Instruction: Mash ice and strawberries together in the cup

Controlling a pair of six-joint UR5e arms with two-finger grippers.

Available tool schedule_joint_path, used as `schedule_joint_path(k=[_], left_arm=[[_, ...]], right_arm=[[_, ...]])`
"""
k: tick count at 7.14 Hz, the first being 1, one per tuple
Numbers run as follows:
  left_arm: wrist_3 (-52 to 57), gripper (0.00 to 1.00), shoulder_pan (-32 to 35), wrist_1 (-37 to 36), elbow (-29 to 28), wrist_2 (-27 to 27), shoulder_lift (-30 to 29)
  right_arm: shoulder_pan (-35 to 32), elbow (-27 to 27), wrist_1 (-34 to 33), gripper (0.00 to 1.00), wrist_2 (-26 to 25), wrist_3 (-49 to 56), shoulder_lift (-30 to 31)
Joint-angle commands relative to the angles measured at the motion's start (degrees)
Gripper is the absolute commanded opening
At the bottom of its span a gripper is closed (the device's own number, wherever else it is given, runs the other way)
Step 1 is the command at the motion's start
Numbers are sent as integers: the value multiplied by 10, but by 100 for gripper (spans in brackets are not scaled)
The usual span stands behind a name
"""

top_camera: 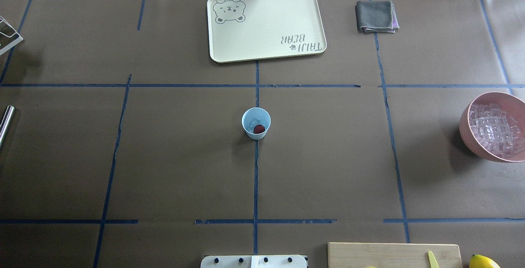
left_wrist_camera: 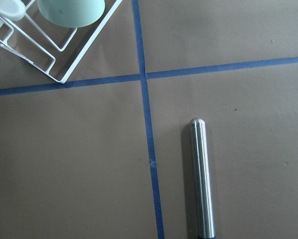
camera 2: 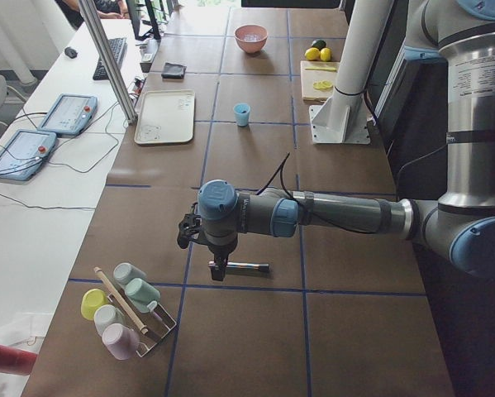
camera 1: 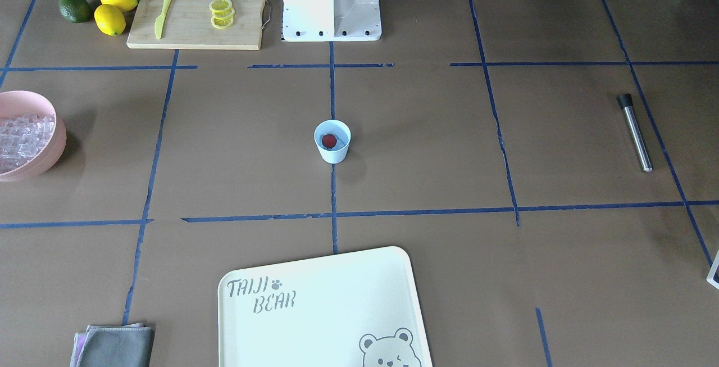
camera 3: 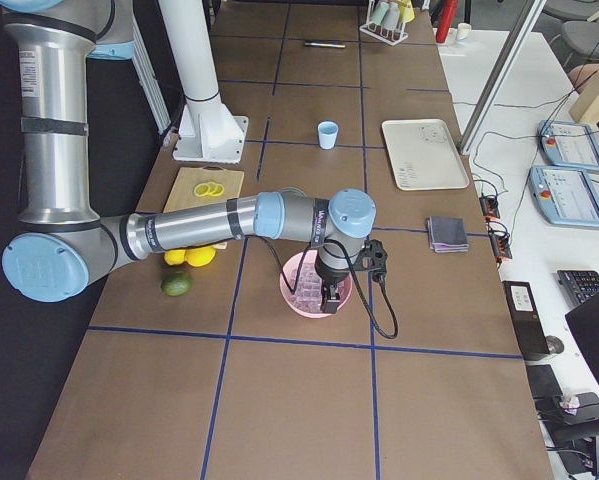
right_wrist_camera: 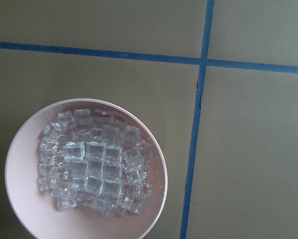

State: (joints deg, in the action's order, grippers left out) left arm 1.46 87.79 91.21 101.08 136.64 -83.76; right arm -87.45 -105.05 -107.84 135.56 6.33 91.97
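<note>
Nearest the front camera sits the tray (camera 1: 320,299), a grey cloth (camera 1: 115,346) beside it; past them, at the table's middle on a blue tape line, the cup (camera 1: 332,142) stands upright, holding the strawberry (camera 1: 329,141) and some ice (top_camera: 253,122); both arms are well apart from it; the left gripper (camera 2: 218,271) hangs over the steel rod (camera 2: 251,266) near the mug rack (camera 2: 140,318); the right gripper (camera 3: 328,300) hangs over the pink bowl (camera 3: 285,290) of loose cubes (right_wrist_camera: 94,169); whether either pair of jaws is parted or closed cannot be told; a board (camera 1: 191,30) with lemon slices (camera 1: 222,13) lies by the robot's base.
</note>
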Motion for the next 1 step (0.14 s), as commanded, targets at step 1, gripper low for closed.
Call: schedule_joint_path(k=[1], left_arm=[[0, 100, -1, -2, 8, 0, 0]], right_arm=[[0, -1, 0, 100, 0, 0, -1]])
